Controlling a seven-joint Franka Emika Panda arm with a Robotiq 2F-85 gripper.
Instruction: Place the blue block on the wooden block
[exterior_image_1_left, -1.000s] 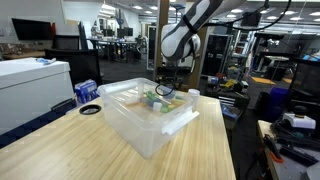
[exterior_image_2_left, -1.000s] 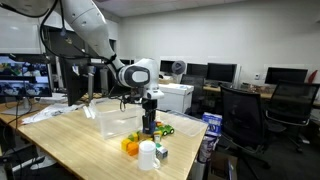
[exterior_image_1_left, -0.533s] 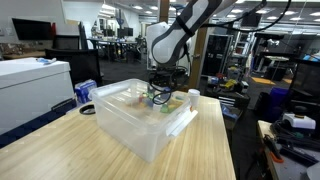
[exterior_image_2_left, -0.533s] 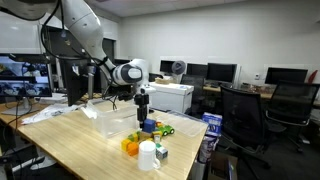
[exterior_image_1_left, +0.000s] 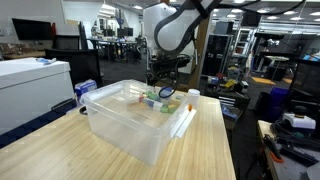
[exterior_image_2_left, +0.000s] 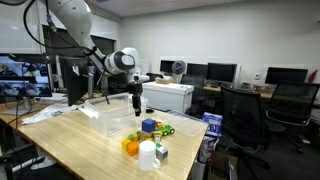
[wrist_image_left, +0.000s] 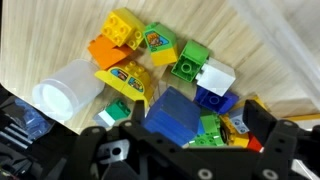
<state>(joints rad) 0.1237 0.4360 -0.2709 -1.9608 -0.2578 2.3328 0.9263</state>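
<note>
- Hanging above the heap of toy blocks, the black gripper (exterior_image_2_left: 137, 106) has its jaws spread wide and nothing between them. In the wrist view its two fingers frame the pile from either side.
- Directly below it lies the small solid-blue block (wrist_image_left: 175, 115). It rides high in the pile and slightly skewed, touching green pieces and a darker blue brick (wrist_image_left: 213, 100) that carries a white cube (wrist_image_left: 215, 75).
- What supports the blue block is hidden, and I cannot pick out a plainly wooden block. Whether the placement is sound is therefore only a guess.
- Beside it sit a yellow arched block with a sticker (wrist_image_left: 125, 82), an orange brick (wrist_image_left: 105, 52), a yellow brick (wrist_image_left: 125, 27) and a green brick (wrist_image_left: 192, 58), all packed close.
- Risk: perched askew, the blue block could slide off its support if nudged. A fresh descent with the jaws this wide would likely clip the neighbours and topple the stack.
- The translucent white cup (wrist_image_left: 62, 90) lies just beside the heap and looks light, so a sideways sweep could send it rolling.
- Farther off on the pale wooden worktop (exterior_image_1_left: 60, 150) stands the clear plastic bin (exterior_image_1_left: 125, 125), close enough that a swinging arm could catch its wall.
</note>
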